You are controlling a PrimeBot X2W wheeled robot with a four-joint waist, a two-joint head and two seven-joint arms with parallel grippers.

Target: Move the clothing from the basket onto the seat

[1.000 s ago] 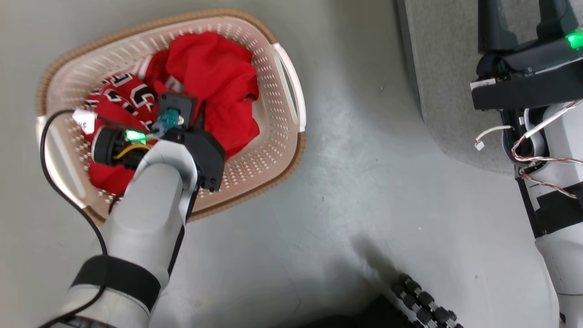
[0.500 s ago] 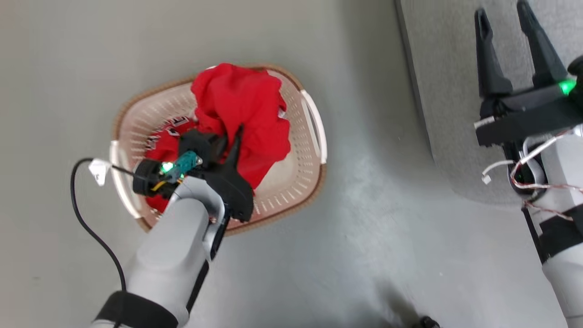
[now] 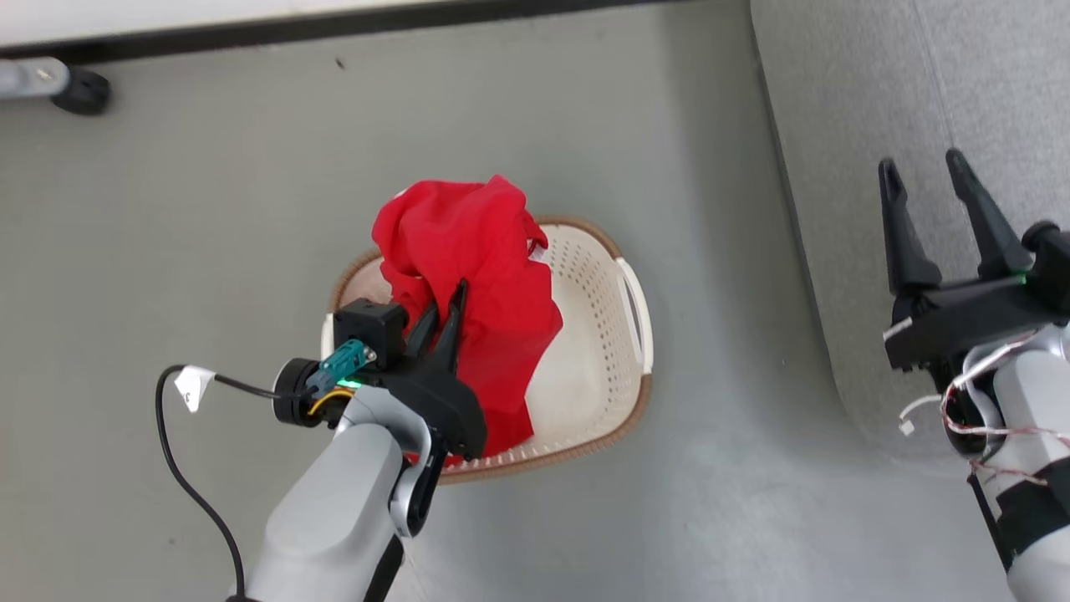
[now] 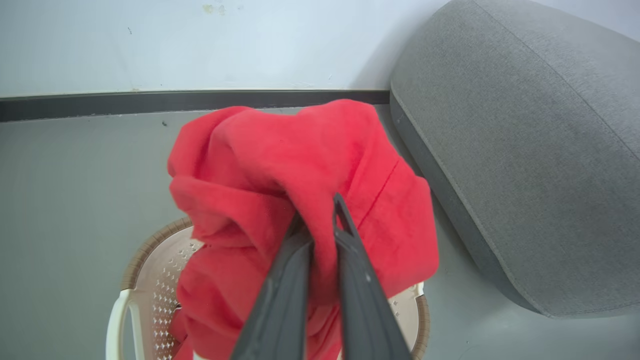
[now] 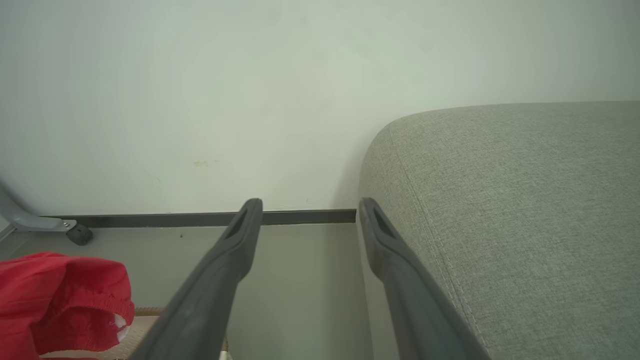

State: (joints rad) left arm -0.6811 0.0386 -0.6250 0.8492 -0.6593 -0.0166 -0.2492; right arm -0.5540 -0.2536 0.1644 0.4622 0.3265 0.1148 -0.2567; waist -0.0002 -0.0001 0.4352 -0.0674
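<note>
The clothing [image 3: 468, 267] is now lifted up higher than it was a second ago, when it lay low in the basket [image 3: 595, 334]. The whole head view has shifted too, so the basket is seen smaller and nearer the middle; that is the camera's move, not the basket's. The red cloth is pinched by the left gripper [image 3: 445, 299], whose two dark fingers are pressed close together with a fold of cloth between them. The top of the bundle is held up above the basket rim, and the lower part is seen hanging down into the basket. In the left wrist view the cloth is draped over both sides of the fingers. It cannot be told what is hidden under the bundle. The basket is set on the grey floor [image 3: 209, 209], well apart from the seat [image 3: 844, 125], which is seen on the right. The right gripper [image 3: 919, 159] is held over the edge of the seat, with its fingers spread wide and nothing between them. A white wall [image 5: 250, 75] with a dark strip [image 3: 334, 25] along its foot is seen behind the basket. A black cable [image 3: 167, 451] with a small white tag [image 3: 191, 386] is looped beside the left arm.
</note>
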